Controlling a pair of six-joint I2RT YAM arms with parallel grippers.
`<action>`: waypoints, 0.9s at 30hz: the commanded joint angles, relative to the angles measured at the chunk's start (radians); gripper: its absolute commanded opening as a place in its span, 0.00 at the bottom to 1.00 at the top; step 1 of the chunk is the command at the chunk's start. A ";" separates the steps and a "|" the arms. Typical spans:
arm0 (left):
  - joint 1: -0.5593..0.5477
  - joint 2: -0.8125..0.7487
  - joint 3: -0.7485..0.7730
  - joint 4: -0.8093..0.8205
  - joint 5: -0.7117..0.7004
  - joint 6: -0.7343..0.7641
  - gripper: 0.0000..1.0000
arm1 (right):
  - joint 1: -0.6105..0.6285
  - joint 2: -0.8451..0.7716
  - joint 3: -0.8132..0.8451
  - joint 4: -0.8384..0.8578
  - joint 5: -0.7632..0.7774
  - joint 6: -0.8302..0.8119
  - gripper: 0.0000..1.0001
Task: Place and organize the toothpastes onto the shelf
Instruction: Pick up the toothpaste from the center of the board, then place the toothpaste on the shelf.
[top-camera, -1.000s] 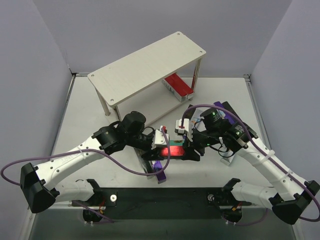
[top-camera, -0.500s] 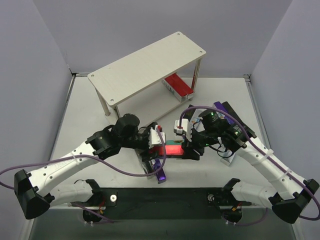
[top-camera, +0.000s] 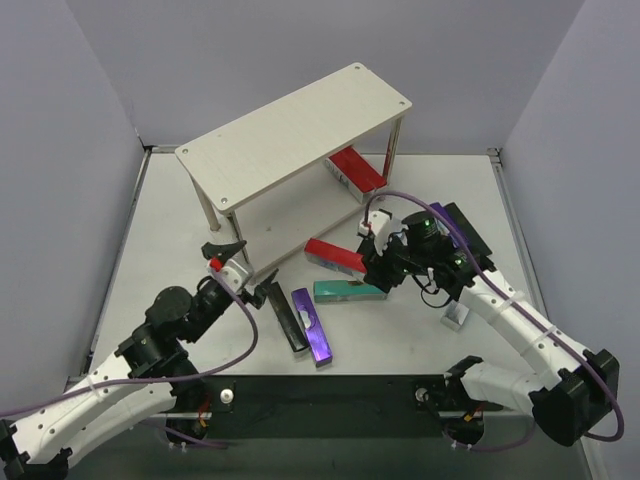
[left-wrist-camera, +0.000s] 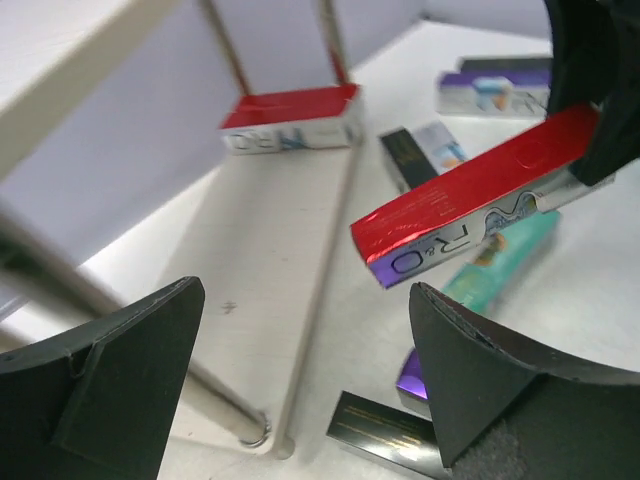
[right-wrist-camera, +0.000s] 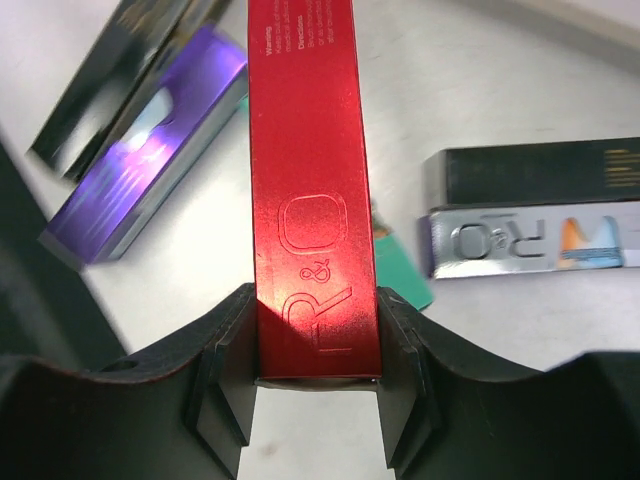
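Your right hand (top-camera: 372, 268) grips a red toothpaste (top-camera: 334, 256) near the shelf (top-camera: 300, 130); your left hand (top-camera: 247, 271) stands wide open.

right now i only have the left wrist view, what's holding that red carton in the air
Observer: The right gripper, shut on one end of the red carton, a finger on each side.
Operator: where's my left gripper sitting
Observer: The left gripper is open, just in front of the near left corner of the shelf.
Operator: anything on the top board
Observer: No cartons on the top board.
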 joint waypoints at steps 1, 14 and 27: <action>0.007 -0.185 -0.095 0.158 -0.284 -0.058 0.95 | -0.045 0.064 -0.043 0.391 0.113 0.108 0.08; 0.074 -0.334 -0.238 0.299 -0.612 0.079 0.95 | -0.126 0.557 0.136 0.860 0.257 0.241 0.09; 0.203 -0.308 -0.227 0.241 -0.509 0.031 0.95 | -0.139 0.766 0.293 0.944 0.283 0.290 0.18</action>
